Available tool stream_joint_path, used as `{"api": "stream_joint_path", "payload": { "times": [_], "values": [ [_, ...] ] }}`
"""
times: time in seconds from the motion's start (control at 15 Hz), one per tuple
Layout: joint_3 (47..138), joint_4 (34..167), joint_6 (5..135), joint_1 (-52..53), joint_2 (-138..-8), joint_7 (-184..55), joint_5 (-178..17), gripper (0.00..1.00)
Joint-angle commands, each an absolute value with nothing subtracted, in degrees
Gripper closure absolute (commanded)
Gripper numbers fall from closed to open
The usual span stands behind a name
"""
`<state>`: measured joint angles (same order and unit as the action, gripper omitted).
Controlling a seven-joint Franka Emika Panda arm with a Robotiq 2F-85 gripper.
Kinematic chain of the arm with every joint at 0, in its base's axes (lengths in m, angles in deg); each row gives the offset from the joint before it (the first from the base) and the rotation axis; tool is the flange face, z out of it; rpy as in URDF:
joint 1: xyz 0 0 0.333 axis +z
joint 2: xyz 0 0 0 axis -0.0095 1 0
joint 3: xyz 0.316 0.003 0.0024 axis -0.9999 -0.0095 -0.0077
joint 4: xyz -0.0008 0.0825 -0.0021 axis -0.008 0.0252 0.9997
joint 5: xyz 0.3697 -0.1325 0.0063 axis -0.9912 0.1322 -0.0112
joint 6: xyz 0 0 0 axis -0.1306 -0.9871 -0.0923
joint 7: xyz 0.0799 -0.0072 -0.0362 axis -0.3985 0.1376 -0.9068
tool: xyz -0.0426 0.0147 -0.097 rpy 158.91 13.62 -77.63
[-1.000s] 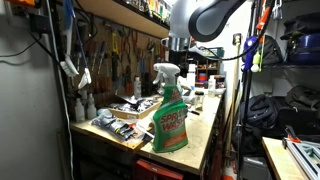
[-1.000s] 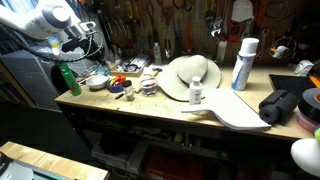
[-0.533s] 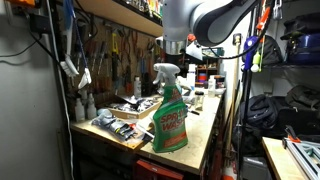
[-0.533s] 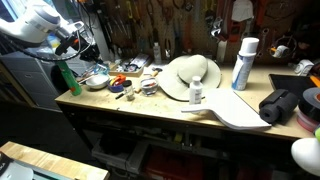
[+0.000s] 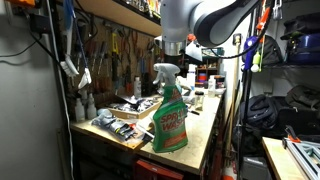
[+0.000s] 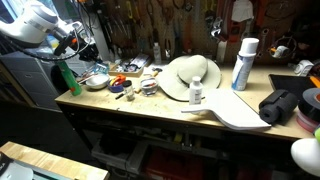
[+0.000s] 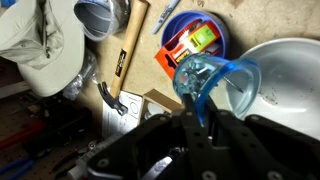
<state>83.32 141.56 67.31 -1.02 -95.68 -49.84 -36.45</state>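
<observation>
This is a workshop — a crowded one. A long wooden workbench [image 6: 150, 106] stands under a back wall hung with many metal hand tools [image 6: 165, 18], in the upper middle of the frame. In the wrist view a wooden-handled claw hammer [image 7: 125, 55] lies at upper left — beside tins and papers.

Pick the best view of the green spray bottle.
Exterior view: the spray bottle stands whole, large in the foreground. In an exterior view the spray bottle looks smaller. The wrist view does not clearly show it.
</observation>
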Motion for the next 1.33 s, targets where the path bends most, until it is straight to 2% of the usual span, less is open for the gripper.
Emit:
{"api": "stream_joint_path", "payload": {
  "times": [0.0, 1.0, 1.13, 1.2, 1.27],
  "values": [
    [81.8, 141.5, 61.9, 0.6, -96.1, -44.9, -30.0, 0.91],
    [79.5, 131.1, 45.0, 6.0, -87.9, -40.4, -27.0, 0.91],
    [80.1, 130.1, 47.3, 5.9, -87.6, -44.1, -31.8, 0.91],
    [80.8, 131.0, 53.2, 5.2, -88.7, -48.1, -34.1, 0.91],
    [80.4, 131.2, 48.9, 6.0, -87.9, -43.3, -30.6, 0.88]
  ]
}}
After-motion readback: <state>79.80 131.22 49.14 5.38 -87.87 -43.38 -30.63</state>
